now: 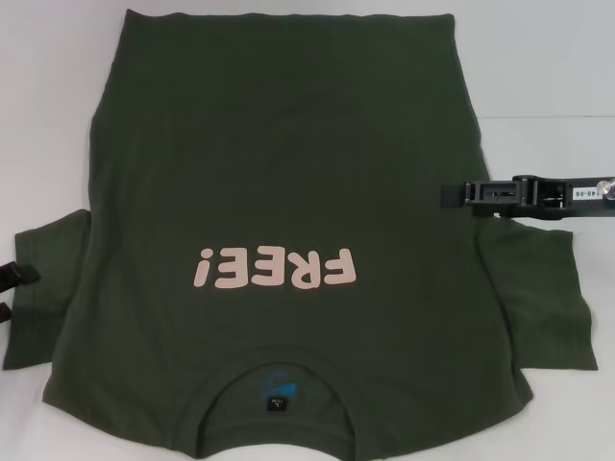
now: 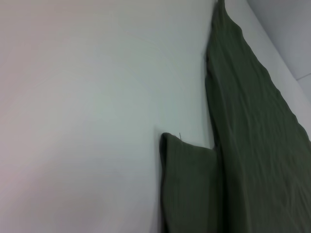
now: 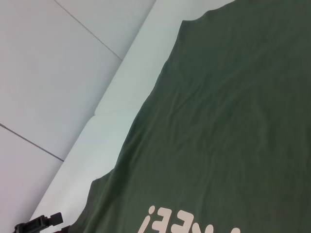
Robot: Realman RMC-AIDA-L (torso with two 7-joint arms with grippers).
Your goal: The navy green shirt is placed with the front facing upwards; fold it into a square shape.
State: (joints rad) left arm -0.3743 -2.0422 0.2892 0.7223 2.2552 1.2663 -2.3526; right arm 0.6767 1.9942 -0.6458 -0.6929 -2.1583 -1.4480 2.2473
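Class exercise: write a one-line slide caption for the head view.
Olive shirt lies flat, front up; right gripper reaches over its side.

Shirt point(image 1: 288, 192) flat on table point(image 1: 538, 77); right hand point(image 1: 456, 195) over right edge.

Right gripper point(image 1: 452, 195) reaching in from right side; left gripper point(image 1: 17, 288) low at left edge.

Black right gripper point(image 1: 452, 195) with a white label.
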